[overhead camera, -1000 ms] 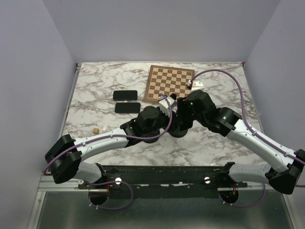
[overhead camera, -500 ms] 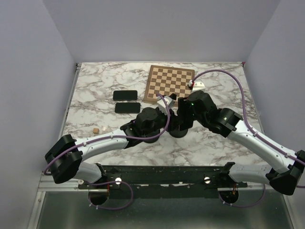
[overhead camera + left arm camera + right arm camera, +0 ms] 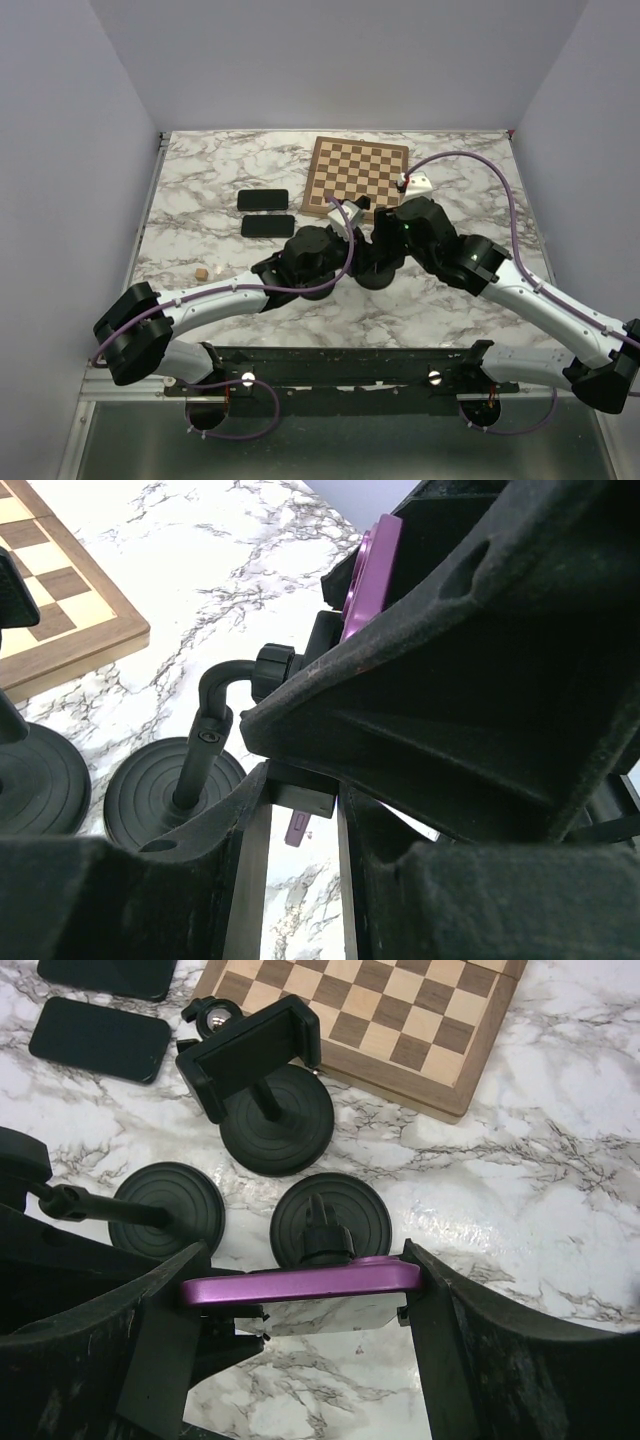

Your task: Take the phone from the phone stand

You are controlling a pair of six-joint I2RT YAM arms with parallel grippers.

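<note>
1. My right fingers [image 3: 470,1340] grip the purple phone [image 3: 300,1282] by its ends.
2. The phone sits over its black phone stand [image 3: 330,1222], near the chessboard [image 3: 400,1020].
3. My left fingers [image 3: 150,890] are nearly closed.

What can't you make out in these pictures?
- Top view: the right arm and left arm cover the purple phone and its stand.
- Left wrist view: the right gripper blocks most; whether the left gripper grips anything is unclear.
- Right wrist view: how the stand holds the phone, hidden underneath it.
</note>
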